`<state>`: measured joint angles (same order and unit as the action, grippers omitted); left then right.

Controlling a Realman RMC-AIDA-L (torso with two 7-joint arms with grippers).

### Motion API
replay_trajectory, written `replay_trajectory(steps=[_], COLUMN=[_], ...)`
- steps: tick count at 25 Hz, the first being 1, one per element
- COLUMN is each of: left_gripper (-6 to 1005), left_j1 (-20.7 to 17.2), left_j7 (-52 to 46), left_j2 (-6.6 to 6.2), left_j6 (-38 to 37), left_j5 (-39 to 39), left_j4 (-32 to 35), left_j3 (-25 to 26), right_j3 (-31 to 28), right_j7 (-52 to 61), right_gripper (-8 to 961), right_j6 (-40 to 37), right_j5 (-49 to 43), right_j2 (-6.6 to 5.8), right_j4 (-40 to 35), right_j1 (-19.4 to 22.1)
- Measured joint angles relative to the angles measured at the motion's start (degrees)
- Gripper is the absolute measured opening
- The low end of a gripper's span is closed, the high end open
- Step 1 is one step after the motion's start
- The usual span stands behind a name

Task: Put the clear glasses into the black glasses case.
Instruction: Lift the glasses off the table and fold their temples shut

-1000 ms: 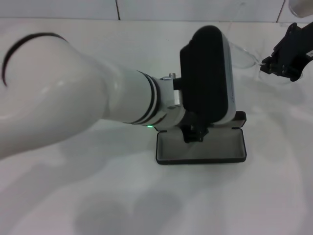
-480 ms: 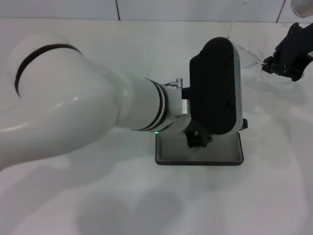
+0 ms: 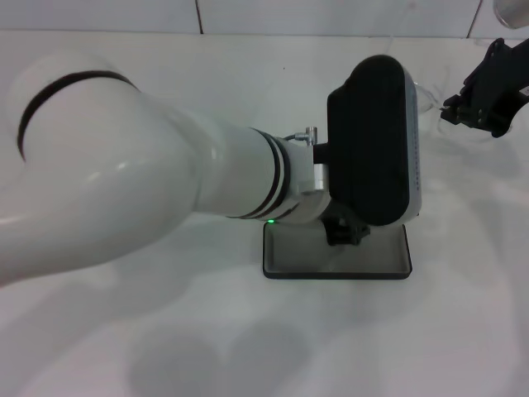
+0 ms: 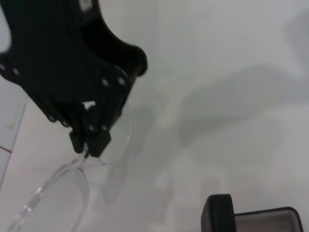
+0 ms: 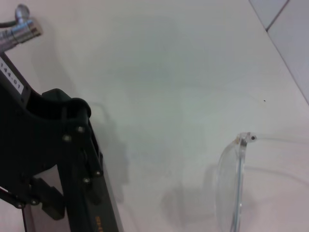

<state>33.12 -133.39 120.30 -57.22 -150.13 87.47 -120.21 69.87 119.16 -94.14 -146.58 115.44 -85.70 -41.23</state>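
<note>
The black glasses case (image 3: 289, 266) lies open on the white table, its grey lining showing. My left arm reaches across from the left, and my left gripper (image 3: 345, 232) sits low over the case's rear edge, under the black wrist module. The right wrist view shows that gripper (image 5: 58, 164) against the raised lid (image 5: 107, 217), which bears orange lettering. At the far right, my right gripper (image 3: 453, 106) is shut on the clear glasses (image 3: 426, 98). In the left wrist view its fingertips (image 4: 91, 140) pinch the glasses (image 4: 72, 188) at the frame.
A tiled wall edge (image 3: 248, 16) runs along the back of the table. Bare white tabletop (image 3: 248, 347) lies in front of the case and to its right.
My left arm has swung to the right, so its wrist module now hides the case lid. The right gripper has stayed in place with the glasses.
</note>
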Motion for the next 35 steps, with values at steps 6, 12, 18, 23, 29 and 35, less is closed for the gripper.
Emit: replay_trajectory(steps=[6, 12, 18, 23, 29, 35], left_gripper=[341, 342, 342, 335, 321, 316], left_j1=[-0.5, -5.25, -8.97, -11.2, -16.88, -23.53], left_j7=[-0.46, 0.57, 0.91, 2.46, 15.64, 27.81], left_j2=[-0.12, -0.28, -0.32, -0.41, -0.54, -0.5], left_j6=[-0.44, -0.72, -1.05, -1.06, -2.14, -4.04], left_j5=[0.17, 0.33, 0.84, 9.82, 35.72, 53.06], left_j4=[1.85, 10.37, 16.88, 19.23, 19.31, 15.9], left_j3=[0.4, 0.7, 2.56, 8.2, 20.49, 27.46], right_j3=[0.0, -0.31, -3.12, -7.35, -9.16, -10.48], right_j7=[-0.1, -0.24, -0.94, -2.61, -4.65, -7.72], right_gripper=[48, 48, 47, 47, 47, 47], right_j6=[-0.03, -0.28, -0.57, -1.01, -0.73, 0.74], right_j5=[0.0, 0.78, 4.6, 11.06, 17.73, 28.19], right_j2=[0.02, 0.06, 0.02, -0.06, -0.07, 0.12], right_j4=[-0.54, -2.73, -4.17, -5.44, -8.67, -11.26], right_j1=[0.02, 0.08, 0.86, 2.92, 7.14, 11.61])
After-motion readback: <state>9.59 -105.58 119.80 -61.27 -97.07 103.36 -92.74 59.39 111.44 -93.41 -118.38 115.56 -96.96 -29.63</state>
